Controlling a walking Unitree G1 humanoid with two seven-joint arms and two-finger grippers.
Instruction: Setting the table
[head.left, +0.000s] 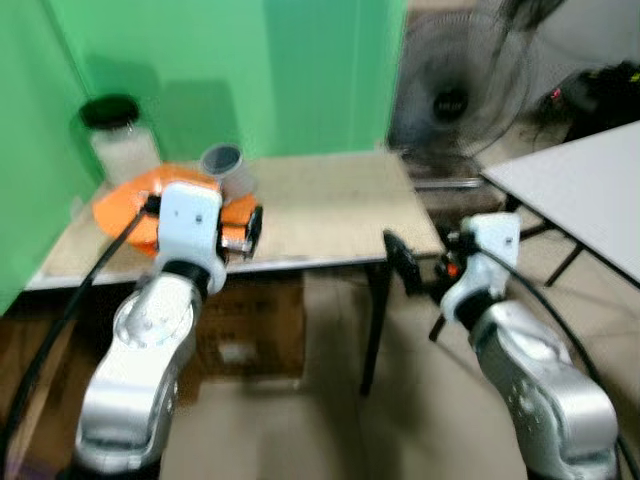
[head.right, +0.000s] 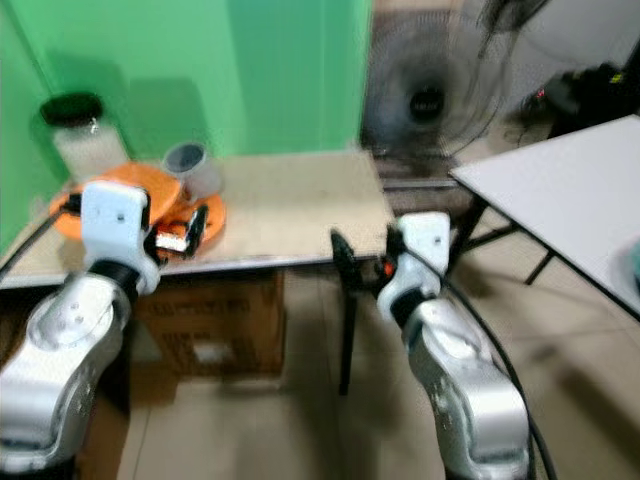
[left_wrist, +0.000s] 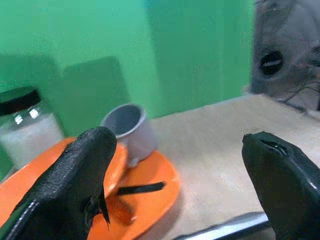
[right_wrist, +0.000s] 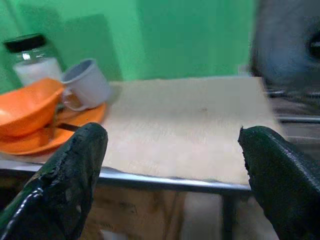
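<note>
Beige table (head.left: 330, 200) on dark legs against a green wall (head.left: 250, 70). At its left end, orange plate (right_wrist: 75, 127) carrying an orange bowl (right_wrist: 27, 107), a tilted grey mug (right_wrist: 85, 85) and a dark utensil (left_wrist: 141, 188); just behind, a black-lidded jar (head.left: 118, 135) of white stuff. Cardboard box (head.left: 250, 325) underneath. Standing fan (head.left: 460, 90) behind the right corner, white table (head.left: 590, 185) further right. Left gripper (left_wrist: 180, 185) spread open near the plate; right gripper (right_wrist: 170, 175) spread open before the front edge.
</note>
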